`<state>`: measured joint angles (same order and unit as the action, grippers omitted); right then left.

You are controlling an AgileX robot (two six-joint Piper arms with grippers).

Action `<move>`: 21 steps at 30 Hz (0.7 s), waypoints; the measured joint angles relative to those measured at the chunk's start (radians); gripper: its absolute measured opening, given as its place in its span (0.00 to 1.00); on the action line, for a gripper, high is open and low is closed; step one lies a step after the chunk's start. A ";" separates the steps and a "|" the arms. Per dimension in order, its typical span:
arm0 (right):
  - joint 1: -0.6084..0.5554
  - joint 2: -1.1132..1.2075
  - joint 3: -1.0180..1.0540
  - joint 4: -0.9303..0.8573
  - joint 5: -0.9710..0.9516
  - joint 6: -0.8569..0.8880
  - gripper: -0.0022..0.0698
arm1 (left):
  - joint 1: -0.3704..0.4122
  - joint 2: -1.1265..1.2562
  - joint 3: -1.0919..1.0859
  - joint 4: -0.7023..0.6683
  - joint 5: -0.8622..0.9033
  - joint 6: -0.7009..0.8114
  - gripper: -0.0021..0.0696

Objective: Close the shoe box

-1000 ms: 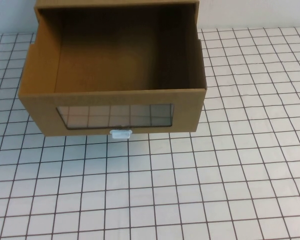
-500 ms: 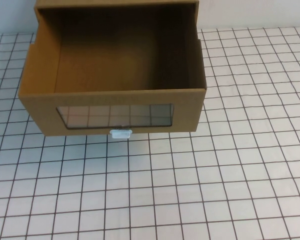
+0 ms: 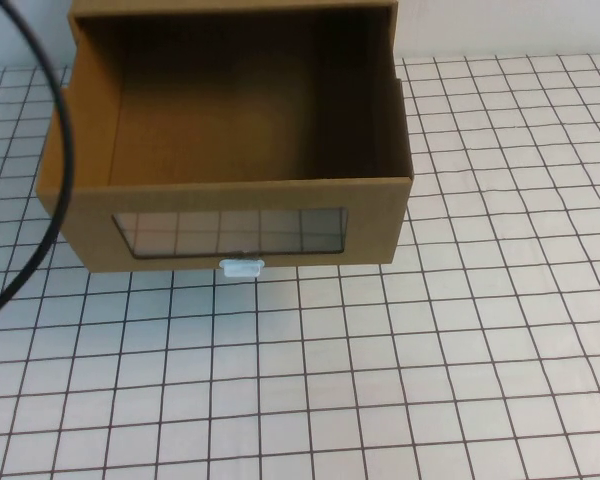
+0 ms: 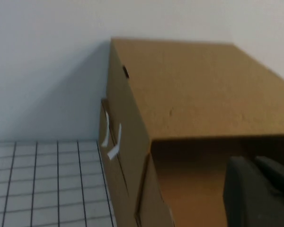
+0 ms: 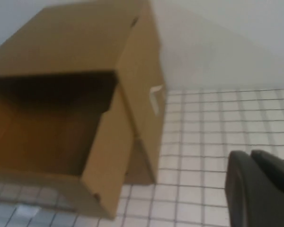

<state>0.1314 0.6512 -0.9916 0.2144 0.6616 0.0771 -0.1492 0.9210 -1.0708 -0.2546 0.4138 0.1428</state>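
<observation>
The shoe box (image 3: 80, 170) is brown cardboard and stands at the back of the table. Its drawer is pulled out toward me and is empty inside. The drawer front has a clear window (image 3: 230, 231) with a small white pull tab (image 3: 242, 267) just below it. Neither gripper shows in the high view. My left gripper (image 4: 255, 163) is shut and empty, up beside the box's left side; the left wrist view shows the box's sleeve top (image 4: 199, 90). My right gripper (image 5: 250, 155) is shut and empty, above the table to the right of the box (image 5: 71, 42).
A black cable (image 3: 60, 150) curves down the left edge of the high view, across the box's left front corner. The white gridded table (image 3: 380, 380) stretches in front of and to the right of the box. A pale wall stands behind the box.
A black cable has swung into the high view at the left. The box and its drawer have not moved.
</observation>
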 joint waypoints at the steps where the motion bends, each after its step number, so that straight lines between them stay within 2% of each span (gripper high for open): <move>1: 0.015 0.029 0.000 0.070 0.005 -0.094 0.01 | 0.000 0.049 -0.046 -0.008 0.054 0.024 0.02; 5: 0.121 0.136 0.000 0.344 0.044 -0.464 0.01 | 0.000 0.241 -0.256 -0.113 0.211 0.186 0.02; 8: 0.207 0.224 0.000 0.443 0.099 -0.597 0.01 | 0.000 0.386 -0.436 -0.261 0.313 0.294 0.02; 14: 0.344 0.397 0.002 0.459 0.137 -0.678 0.01 | 0.000 0.690 -0.722 -0.539 0.479 0.440 0.02; 21: 0.522 0.503 0.002 0.453 -0.025 -0.706 0.01 | 0.000 0.986 -0.960 -0.616 0.557 0.458 0.02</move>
<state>0.6531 1.1542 -0.9898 0.6671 0.6365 -0.6290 -0.1492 1.9069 -2.0304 -0.8702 0.9711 0.6008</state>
